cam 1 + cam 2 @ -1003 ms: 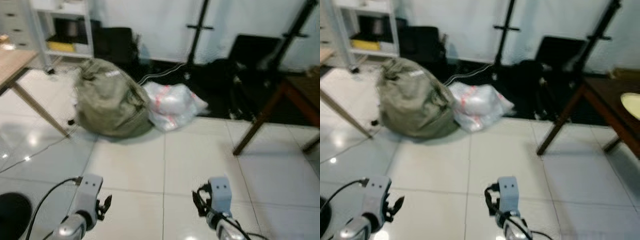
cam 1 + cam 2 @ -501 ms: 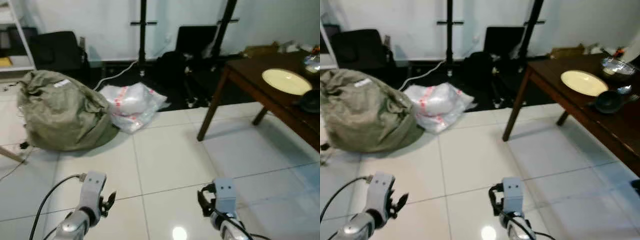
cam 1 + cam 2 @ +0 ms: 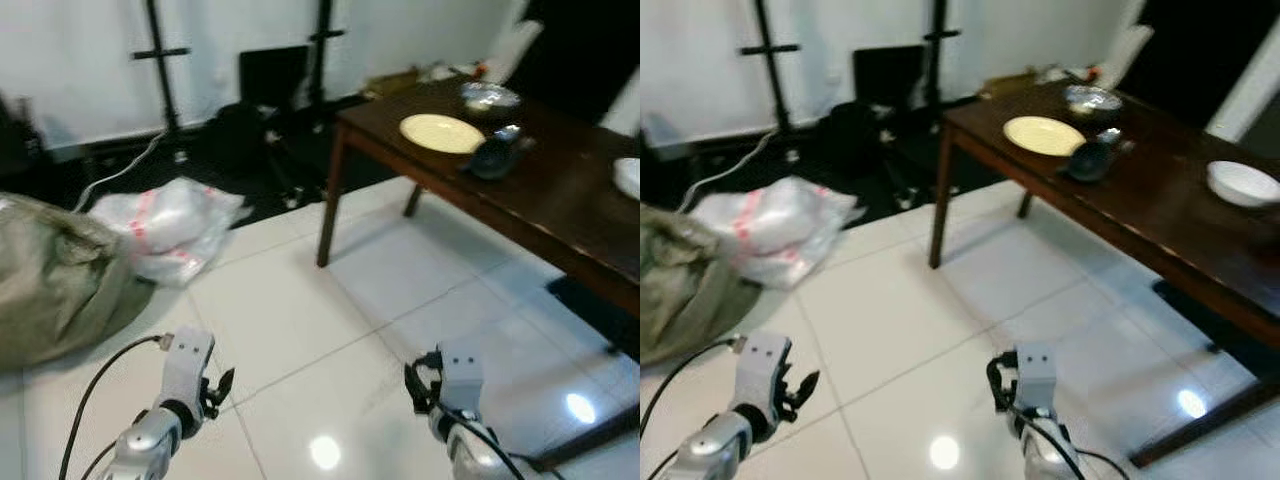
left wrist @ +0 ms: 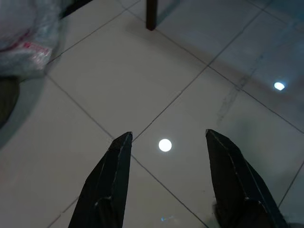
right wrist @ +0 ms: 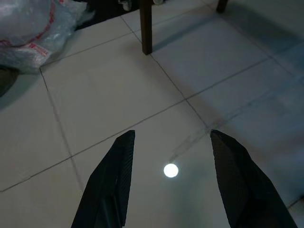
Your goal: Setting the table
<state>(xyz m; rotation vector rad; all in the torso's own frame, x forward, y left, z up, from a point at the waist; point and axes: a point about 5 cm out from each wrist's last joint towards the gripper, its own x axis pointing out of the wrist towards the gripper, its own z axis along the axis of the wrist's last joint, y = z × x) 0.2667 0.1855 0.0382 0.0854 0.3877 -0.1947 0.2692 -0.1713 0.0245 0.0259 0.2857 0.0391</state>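
Whole view swung rightward since a second ago: camera turned, not the things. Dark wooden table (image 3: 1160, 215), then barely at the frame edge, now mostly in sight ahead and to the right of both grippers. White shelving and pale table of a second ago gone from view. Olive sack (image 3: 45, 290) pushed to the left edge, beyond the left gripper.

Left gripper (image 4: 166, 161) high over white tiled floor (image 3: 300, 330), fingers (image 4: 107, 183) spread wide, nothing between them. Right gripper (image 5: 171, 175) likewise high over tile, fingers (image 5: 111, 185) wide apart, empty. Both held much as before.

On the table, well ahead of the right gripper: cream plate (image 3: 1043, 134) near the far corner, dark bowl (image 3: 1087, 160) just beside it toward the near side, shiny metal bowl (image 3: 1091, 99) beyond it, white bowl (image 3: 1243, 183) farther right along the tabletop.

Nearest table leg (image 5: 146, 26) to the right of the right gripper, well apart. Clear plastic bag (image 3: 165, 225) with red print ahead of the left gripper, against the sack. Black stands (image 3: 155, 60) and dark bags (image 3: 250, 125) along the far white wall. Ceiling-light glare (image 5: 170, 170) on the tile between the right gripper's fingers.
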